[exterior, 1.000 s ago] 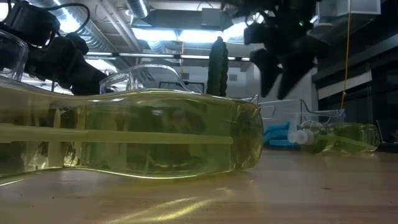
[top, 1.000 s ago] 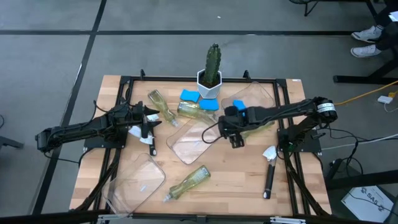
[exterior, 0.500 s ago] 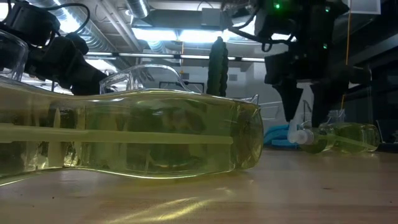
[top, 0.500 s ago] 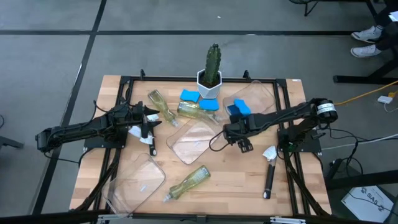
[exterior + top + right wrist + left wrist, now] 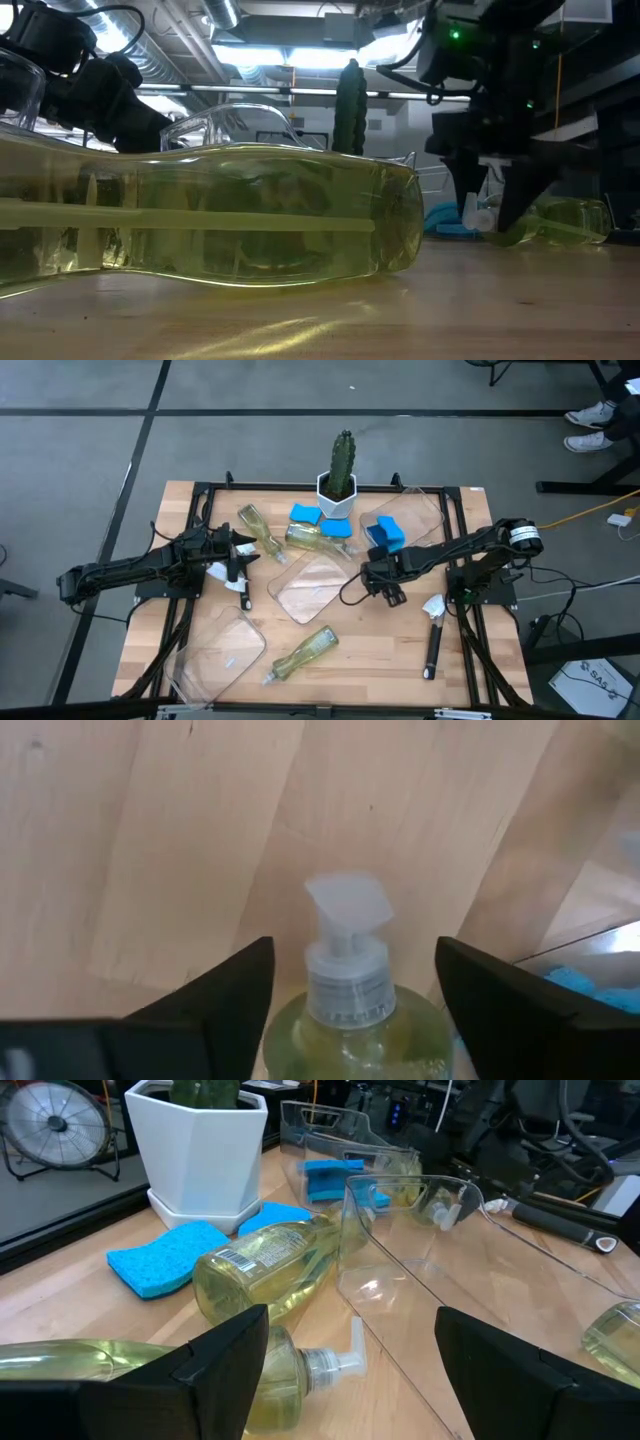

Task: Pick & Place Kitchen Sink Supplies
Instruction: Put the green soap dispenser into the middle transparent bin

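My right gripper (image 5: pixel 385 590) is low over the table and open. Its fingers stand on either side of the pump neck (image 5: pixel 345 965) of a lying clear bottle of yellow-green liquid (image 5: pixel 555 220), without touching it. My left gripper (image 5: pixel 240 555) is open and hovers by two more bottles (image 5: pixel 270 1265) near the cactus pot; a white pump (image 5: pixel 325 1365) lies between its fingers. A fourth bottle (image 5: pixel 305 652) lies on its side by the near edge. Blue sponges (image 5: pixel 305 513) (image 5: pixel 385 533) lie flat. A black-handled brush (image 5: pixel 432 640) lies to the right, and another brush (image 5: pixel 243 588) is below my left gripper.
A green cactus in a white pot (image 5: pixel 338 485) stands at the far middle. Clear trays lie at the centre (image 5: pixel 310 585), near left (image 5: pixel 220 650) and far right (image 5: pixel 415 510), the last with a sponge in it. Bare wood lies between the near bottle and the brush.
My right gripper has moved toward the near edge and come down from well above the table to table height. Its open fingers now stand around the lying bottle's pump neck. My left arm has kept still.
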Action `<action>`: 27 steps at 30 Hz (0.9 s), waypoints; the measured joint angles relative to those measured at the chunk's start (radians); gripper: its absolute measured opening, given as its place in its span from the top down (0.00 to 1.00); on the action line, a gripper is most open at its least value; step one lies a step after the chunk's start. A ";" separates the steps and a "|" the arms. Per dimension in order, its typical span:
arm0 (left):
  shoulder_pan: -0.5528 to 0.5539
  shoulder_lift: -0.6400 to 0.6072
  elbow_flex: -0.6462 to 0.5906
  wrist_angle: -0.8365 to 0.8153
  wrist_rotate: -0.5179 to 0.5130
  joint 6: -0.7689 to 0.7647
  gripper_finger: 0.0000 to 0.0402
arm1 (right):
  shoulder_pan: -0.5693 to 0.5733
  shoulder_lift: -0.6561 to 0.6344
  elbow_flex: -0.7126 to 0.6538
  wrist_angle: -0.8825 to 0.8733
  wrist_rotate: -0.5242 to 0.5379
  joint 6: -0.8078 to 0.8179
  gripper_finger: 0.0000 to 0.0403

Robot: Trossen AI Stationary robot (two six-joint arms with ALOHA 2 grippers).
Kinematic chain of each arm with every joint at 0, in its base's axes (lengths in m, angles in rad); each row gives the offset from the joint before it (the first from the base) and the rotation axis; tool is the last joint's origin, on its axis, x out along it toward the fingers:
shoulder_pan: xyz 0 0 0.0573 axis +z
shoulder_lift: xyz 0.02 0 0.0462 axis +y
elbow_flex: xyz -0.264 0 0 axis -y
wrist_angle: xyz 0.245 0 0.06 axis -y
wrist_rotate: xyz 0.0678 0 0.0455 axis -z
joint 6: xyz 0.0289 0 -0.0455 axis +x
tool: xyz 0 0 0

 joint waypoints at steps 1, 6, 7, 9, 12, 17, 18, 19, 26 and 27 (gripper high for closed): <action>0.000 0.000 0.000 0.000 0.000 0.000 0.30 | 0.000 0.000 0.000 0.007 0.000 0.000 0.37; 0.000 0.000 0.000 0.000 0.000 0.000 0.30 | 0.000 0.002 0.000 0.033 -0.001 0.000 0.58; 0.000 0.000 0.000 0.000 0.000 0.000 0.30 | 0.000 0.003 0.000 0.038 -0.001 0.000 0.62; 0.000 0.000 0.000 0.000 0.000 0.000 0.30 | 0.000 0.003 0.000 0.041 -0.003 0.001 0.71; 0.000 0.000 0.000 0.000 0.000 0.000 0.30 | 0.000 0.001 0.002 0.055 -0.018 0.006 0.84; 0.000 0.000 0.000 0.000 0.000 0.000 0.30 | -0.001 0.002 0.020 0.078 -0.037 0.128 0.99; 0.000 0.000 0.000 0.000 0.000 0.000 0.30 | -0.001 0.002 0.028 0.077 -0.057 0.145 0.99; 0.000 0.000 0.000 0.000 0.000 0.000 0.30 | 0.000 0.002 0.038 0.075 -0.079 0.161 0.99; 0.000 0.000 0.000 0.000 0.000 0.000 0.30 | 0.002 0.005 0.084 0.078 -0.173 0.173 0.99; 0.000 0.000 0.000 0.000 0.000 0.000 0.30 | 0.004 0.005 0.088 0.078 -0.173 0.174 0.99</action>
